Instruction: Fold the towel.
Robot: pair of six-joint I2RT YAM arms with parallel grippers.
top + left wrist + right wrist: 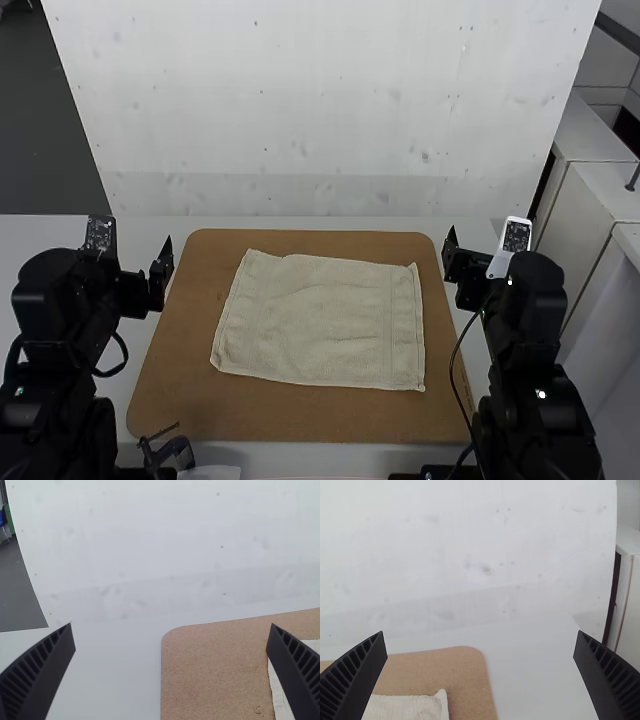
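Towel lay spread on brown board; L gripper approx 9–10 o'clock of it, R gripper approx 2 o'clock, both released w/ fingers apart.

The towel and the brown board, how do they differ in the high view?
The towel is cream, while the board is brown. The towel is smaller and lies spread on the board, which rests on the table. The towel's edges are wavy; the board has rounded corners. Both are roughly rectangular.
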